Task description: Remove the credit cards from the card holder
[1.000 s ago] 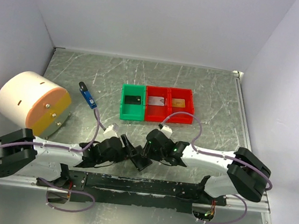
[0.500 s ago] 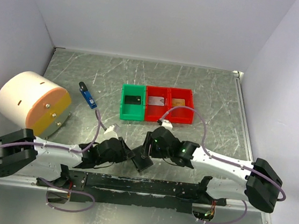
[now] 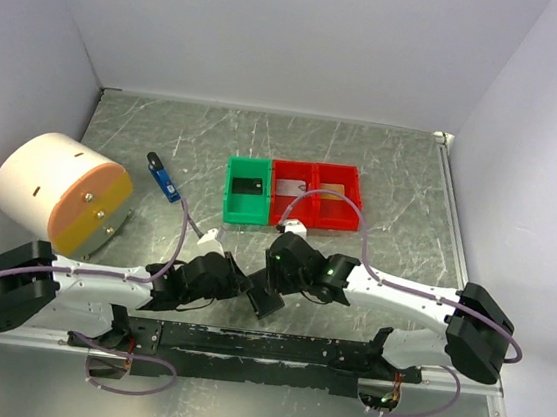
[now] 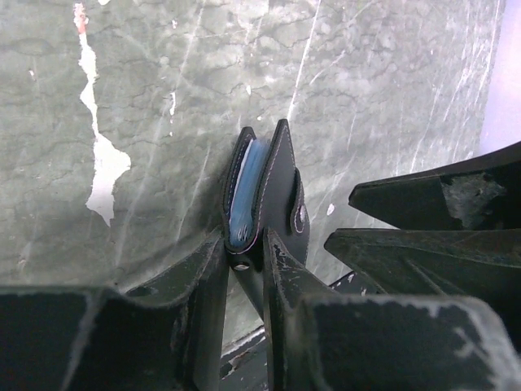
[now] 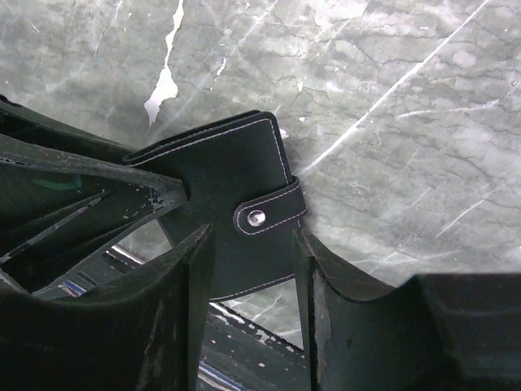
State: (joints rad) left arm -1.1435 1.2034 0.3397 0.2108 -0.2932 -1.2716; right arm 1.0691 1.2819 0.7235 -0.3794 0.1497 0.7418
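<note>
Top view: three bins in a row at mid-table; green bin holds a black card; middle red bin holds a grey-white card; right red bin holds an orange-gold card; each card lies flat, one per bin. Card holder sits low at the near edge of the table, between left gripper and right gripper; both wrists crowd over it, so jaws are hard to read here.

Left wrist view: card holder seen edge-on, covers slightly parted, pale blue sleeves between them; left gripper clamped on its lower edge, both fingers against the covers; any card in the sleeves cannot be made out; holder's bottom is hidden behind the fingers.

Right wrist view: card holder shows its flat face, snap strap fastened; right gripper has jaws apart, one either side of the strap; no clamp visible; lower corners are covered by the fingers.
</note>
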